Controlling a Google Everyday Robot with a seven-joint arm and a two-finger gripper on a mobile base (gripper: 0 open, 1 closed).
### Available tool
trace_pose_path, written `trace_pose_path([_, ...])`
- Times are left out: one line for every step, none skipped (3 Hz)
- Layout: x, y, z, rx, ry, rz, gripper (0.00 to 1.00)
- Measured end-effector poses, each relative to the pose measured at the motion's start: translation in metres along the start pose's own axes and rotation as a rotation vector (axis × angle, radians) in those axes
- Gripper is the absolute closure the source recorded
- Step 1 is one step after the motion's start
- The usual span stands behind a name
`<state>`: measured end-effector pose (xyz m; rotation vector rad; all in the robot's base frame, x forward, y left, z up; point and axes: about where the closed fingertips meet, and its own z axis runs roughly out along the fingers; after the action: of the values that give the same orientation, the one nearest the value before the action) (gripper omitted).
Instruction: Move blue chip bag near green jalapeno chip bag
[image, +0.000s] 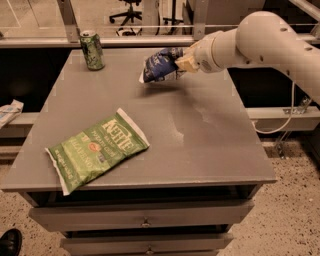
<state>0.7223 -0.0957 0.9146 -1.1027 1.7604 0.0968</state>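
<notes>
One white arm (270, 37) reaches in from the right over the far part of a grey table (210, 150). Its gripper (183, 61) is at the far middle of the tabletop, clenched on the right end of the blue bag (160, 65). The blue bag sticks out to the left of the gripper, crumpled and tilted, and seems to be just off the surface, with a faint shadow under it. The green bag (97, 149) lies flat at the near left of the table, well apart from the blue bag, with one white end close to the front edge. A green can (92, 50) stands upright at the far left corner, to the left of the blue bag. Two drawers (145, 220) show below the tabletop.
</notes>
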Motion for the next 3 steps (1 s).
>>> trace_pose_path([-0.014,0.028,-0.025,-0.064,-0.036,-0.031,1.00])
trace_pose_path([-0.006,0.059,-0.045,-0.137,-0.053,-0.055,1.00])
trace_pose_path([0.010,0.083,-0.066,-0.199,-0.072,-0.077,1.00])
